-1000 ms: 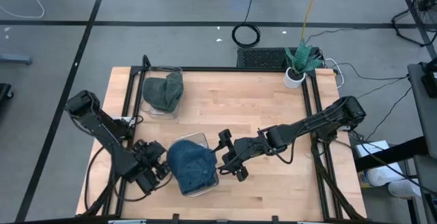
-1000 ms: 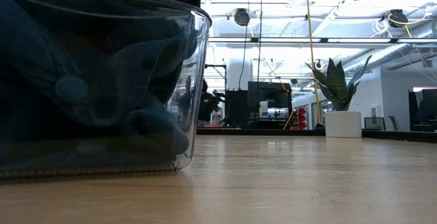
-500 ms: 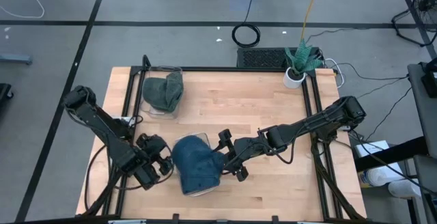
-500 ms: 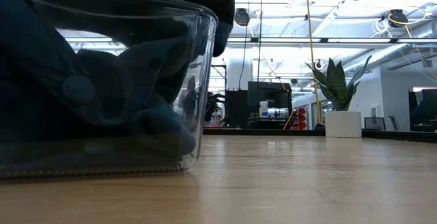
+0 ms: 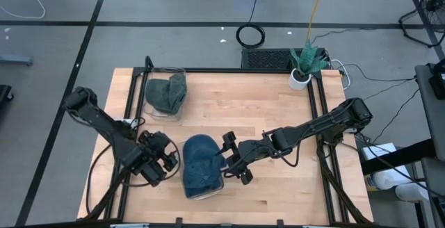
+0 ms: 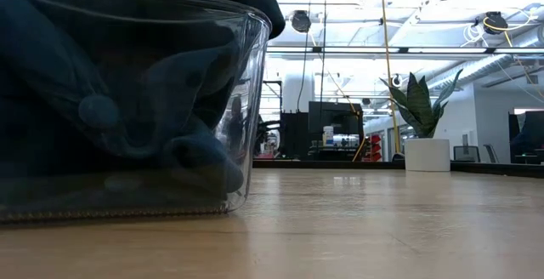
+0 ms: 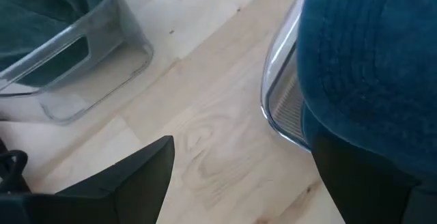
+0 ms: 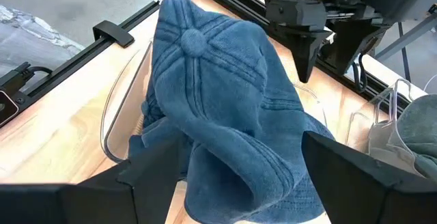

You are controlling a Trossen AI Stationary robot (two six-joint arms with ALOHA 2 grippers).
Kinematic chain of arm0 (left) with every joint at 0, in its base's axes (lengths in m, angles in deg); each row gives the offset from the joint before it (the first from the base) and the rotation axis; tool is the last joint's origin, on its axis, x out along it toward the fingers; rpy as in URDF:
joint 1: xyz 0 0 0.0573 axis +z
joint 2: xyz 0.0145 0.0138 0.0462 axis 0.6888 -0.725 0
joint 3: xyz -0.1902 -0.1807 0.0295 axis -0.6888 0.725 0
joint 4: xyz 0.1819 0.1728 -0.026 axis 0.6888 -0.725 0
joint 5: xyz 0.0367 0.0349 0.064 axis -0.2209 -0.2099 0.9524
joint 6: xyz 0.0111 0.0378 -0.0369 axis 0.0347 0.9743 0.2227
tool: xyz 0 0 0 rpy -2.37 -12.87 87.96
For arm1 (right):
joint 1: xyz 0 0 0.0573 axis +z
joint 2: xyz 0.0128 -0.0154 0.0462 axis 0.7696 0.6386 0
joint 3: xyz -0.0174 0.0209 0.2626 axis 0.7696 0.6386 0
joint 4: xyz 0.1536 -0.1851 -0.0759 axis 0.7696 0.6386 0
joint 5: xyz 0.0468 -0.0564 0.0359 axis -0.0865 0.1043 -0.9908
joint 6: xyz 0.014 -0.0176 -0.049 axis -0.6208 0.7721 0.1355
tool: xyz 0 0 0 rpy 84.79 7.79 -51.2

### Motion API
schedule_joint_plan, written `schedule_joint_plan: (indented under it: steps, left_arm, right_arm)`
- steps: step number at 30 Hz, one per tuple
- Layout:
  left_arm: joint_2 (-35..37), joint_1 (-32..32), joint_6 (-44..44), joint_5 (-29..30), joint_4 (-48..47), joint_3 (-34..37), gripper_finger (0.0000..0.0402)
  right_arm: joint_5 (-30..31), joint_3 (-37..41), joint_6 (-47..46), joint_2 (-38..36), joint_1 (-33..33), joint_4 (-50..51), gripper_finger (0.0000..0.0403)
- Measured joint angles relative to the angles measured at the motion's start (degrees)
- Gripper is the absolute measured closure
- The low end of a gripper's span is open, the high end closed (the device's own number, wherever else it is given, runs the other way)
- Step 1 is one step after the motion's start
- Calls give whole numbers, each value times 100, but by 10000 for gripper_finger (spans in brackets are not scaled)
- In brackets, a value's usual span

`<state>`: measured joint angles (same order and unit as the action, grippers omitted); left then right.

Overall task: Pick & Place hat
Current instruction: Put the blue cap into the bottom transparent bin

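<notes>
A blue hat (image 5: pixel 201 167) sits crumpled in a clear bin (image 5: pixel 217 185) near the table's front edge, its crown (image 8: pixel 193 43) up and its cloth bulging over the rim. In the low view the bin's wall (image 6: pixel 242 117) fills the left, with the hat (image 6: pixel 110 109) inside. My left gripper (image 5: pixel 167 160) hangs open just left of the bin, fingers slanting down. My right gripper (image 5: pixel 233 163) stands open just right of the bin, pointing at the hat (image 8: pixel 225 115). Neither touches hat or bin, as far as I can see.
A second clear bin (image 5: pixel 154 110) holding a green hat (image 5: pixel 168 92) stands at the far left of the table. A potted plant (image 5: pixel 304 64) stands at the far right corner. Bare wood lies between the bins and to the right.
My left gripper has risen and drawn toward the table's far edge, staying open. The blue hat has turned and bunched up in its bin, now narrower and standing higher over the rim. The bin has slid slightly toward the table's right edge.
</notes>
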<state>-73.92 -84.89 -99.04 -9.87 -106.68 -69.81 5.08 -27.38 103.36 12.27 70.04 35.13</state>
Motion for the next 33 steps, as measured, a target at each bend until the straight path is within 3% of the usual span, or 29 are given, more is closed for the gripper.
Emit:
schedule_joint_plan:
  steps: [5, 9, 13, 16, 19, 22, 33]
  left_arm:
    - [267, 30, -2, 147, 6, 0, 50]
    - [582, -4, 166, 818, 211, -43, 50]
    - [817, 44, 1386, 1496, 1242, -131, 50]
    - [845, 272, 2865, 1519, 2608, -131, 50]
    - [761, 591, 4171, 943, 3896, -131, 50]
    - [543, 996, 4743, 158, 4531, -141, 50]
    - [-530, 1943, 4505, -2133, 4428, -153, 50]
  right_arm:
    - [27, 0, 0, 0, -2, 90, 113]
    - [276, 0, -61, -133, 3, 379, 112]
    - [315, -9, -326, -317, 1, 715, 112]
    - [302, -9, -488, -428, 15, 908, 112]
    - [305, -9, -605, -545, 27, 1045, 112]
    - [301, -2, -757, -614, 29, 1221, 112]
    - [302, -4, -839, -660, 61, 1521, 112]
